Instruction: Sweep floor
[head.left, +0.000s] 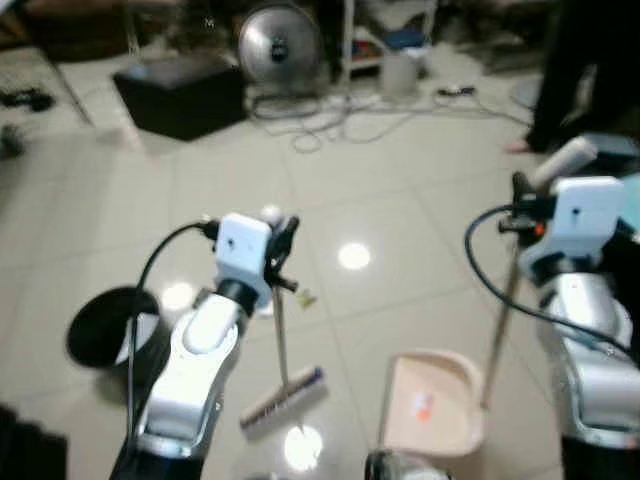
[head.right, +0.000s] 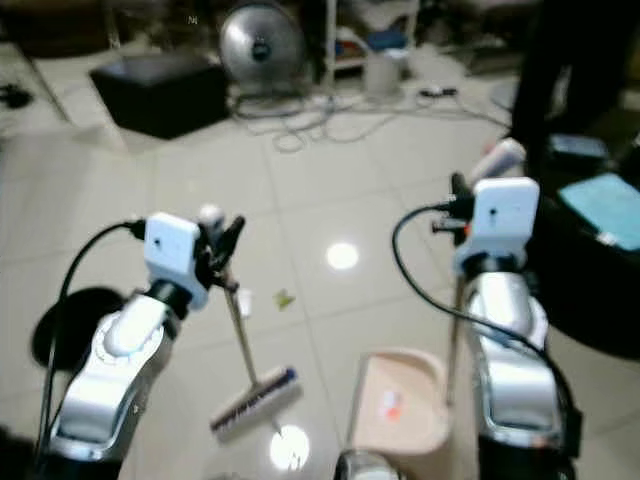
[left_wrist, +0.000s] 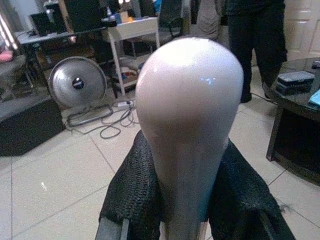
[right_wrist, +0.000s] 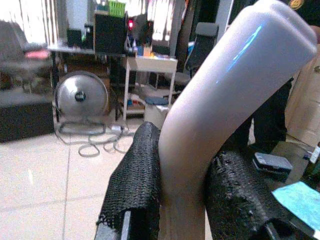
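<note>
Left gripper (head.left: 280, 245) clamped on the rounded top of the broom (head.left: 283, 345) handle; in the left wrist view both black fingers (left_wrist: 132, 192) press the pale knob from either side. Broom stands slightly tilted, brush head resting on the tiled floor (head.left: 400, 215) between the two arms, bristles toward the dustpan (head.left: 432, 400). Right gripper (head.left: 522, 195) closed on the bent pale grip of the dustpan handle; right wrist view shows fingers (right_wrist: 137, 185) squeezing it on both sides. Dustpan pan, beige with an orange mark inside, sits flat on the floor just beside the brush head, not touching as far as can be seen. Small yellowish scrap (head.right: 285, 298) lies on the floor near the broom stick. Black round bin (head.left: 105, 325) by the left arm. Fan (head.left: 278, 45), black box (head.left: 180, 92) and loose cables (head.left: 335, 115) along the far floor edge. A person's dark legs (head.left: 565, 70) far right.
</note>
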